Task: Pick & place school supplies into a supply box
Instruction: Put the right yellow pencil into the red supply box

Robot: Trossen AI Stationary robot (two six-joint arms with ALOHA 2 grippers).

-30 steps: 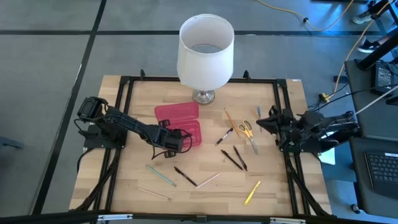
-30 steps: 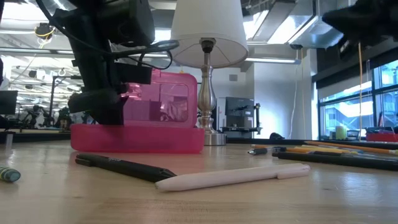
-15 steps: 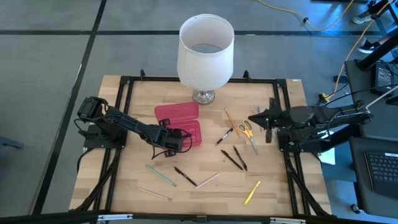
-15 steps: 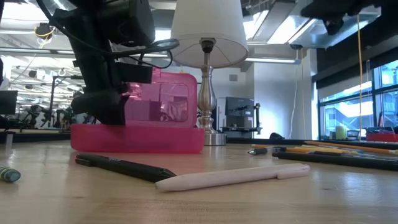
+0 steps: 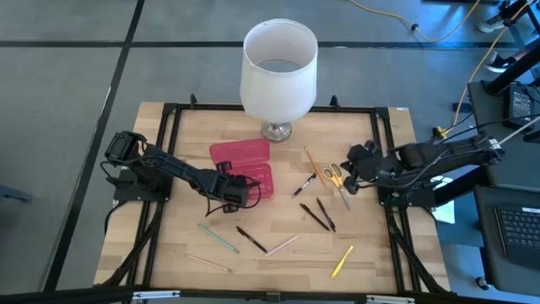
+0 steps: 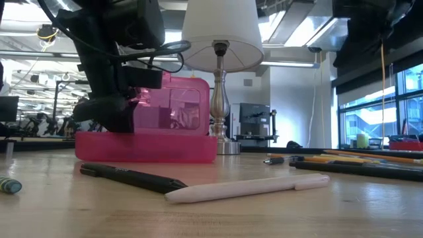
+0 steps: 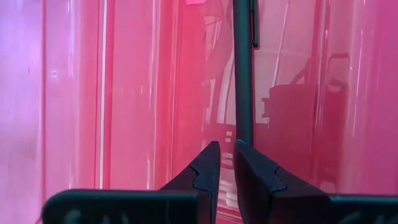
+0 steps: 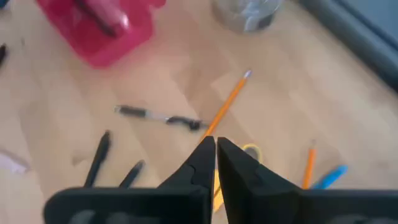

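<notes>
Nearest the front edge of the desk (image 5: 169, 253) lay a yellow pen (image 5: 342, 261), a pale pencil (image 5: 208, 263), a green pencil (image 5: 218, 237), a black pen (image 5: 251, 240) and a white pen (image 5: 283, 245); in the low view the black pen (image 6: 132, 178) and white pen (image 6: 248, 188) crossed the foreground, with the green pencil's tip (image 6: 9, 186) at the edge.

Farther in, 2 dark pens (image 5: 319, 214) lay side by side, right of centre. The left hand (image 5: 245, 191) sat at the open red supply box (image 5: 257, 179), its fingers (image 7: 208, 171) nearly together over the box floor beside a dark pen (image 7: 242, 74) lying in the box; whether they touched the pen could not be told. In the low view this hand (image 6: 109, 109) stood against the box's near side (image 6: 145, 147).

The right hand (image 5: 353, 173) hung above the yellow-handled scissors (image 5: 334, 175), fingers (image 8: 202, 165) pressed together and holding nothing. Below it lay a black-and-silver pen (image 8: 158, 116), an orange pencil (image 8: 229, 102), a short orange pencil (image 8: 308, 165) and a blue pen (image 8: 328, 176).

At the far side stood a lamp (image 5: 279, 72) with a white shade, its base just beyond the box's raised lid (image 5: 240, 151).
</notes>
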